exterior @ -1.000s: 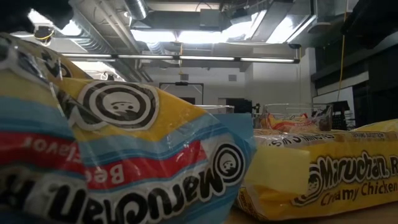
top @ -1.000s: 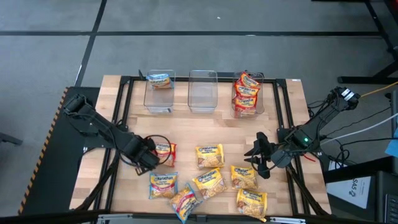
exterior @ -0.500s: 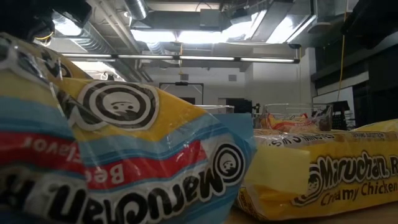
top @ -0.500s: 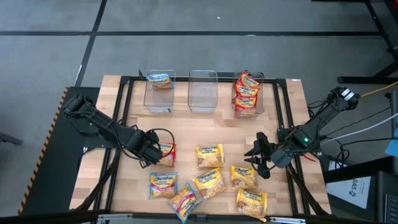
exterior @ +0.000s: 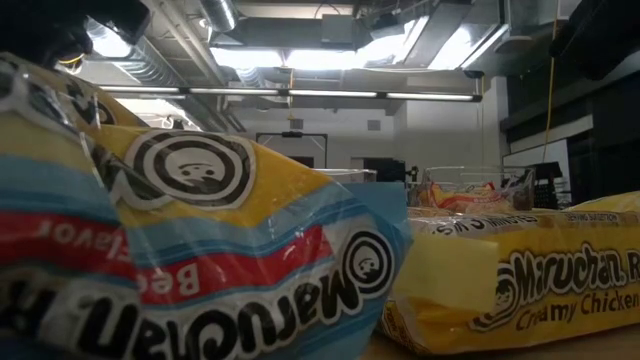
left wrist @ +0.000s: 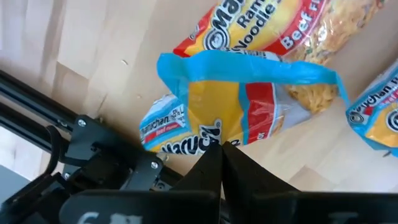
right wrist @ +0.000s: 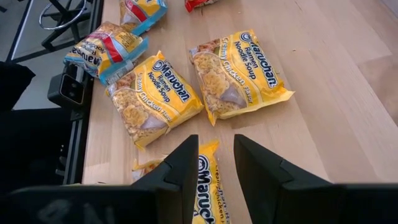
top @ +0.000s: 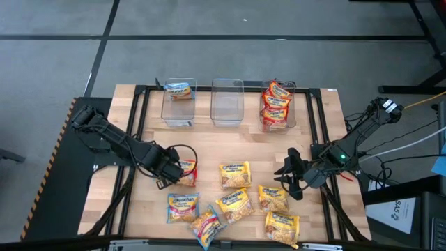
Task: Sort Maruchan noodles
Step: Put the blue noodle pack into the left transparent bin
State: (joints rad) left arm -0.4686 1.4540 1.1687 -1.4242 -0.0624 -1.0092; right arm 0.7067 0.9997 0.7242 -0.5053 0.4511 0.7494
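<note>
With the left gripper [top: 171, 170] clenched on the blue-trimmed plastic noodle packet [left wrist: 239, 102], lift straight, clear neighbours; right gripper [top: 291, 180] waits half-open, empty.

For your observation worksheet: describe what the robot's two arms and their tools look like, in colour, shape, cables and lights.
Both arms are black and jointed. The left arm carries a looping black cable near its tool. The right arm shows a small green light and ends in a tool with two flat, dark, blade-like fingers.
</note>
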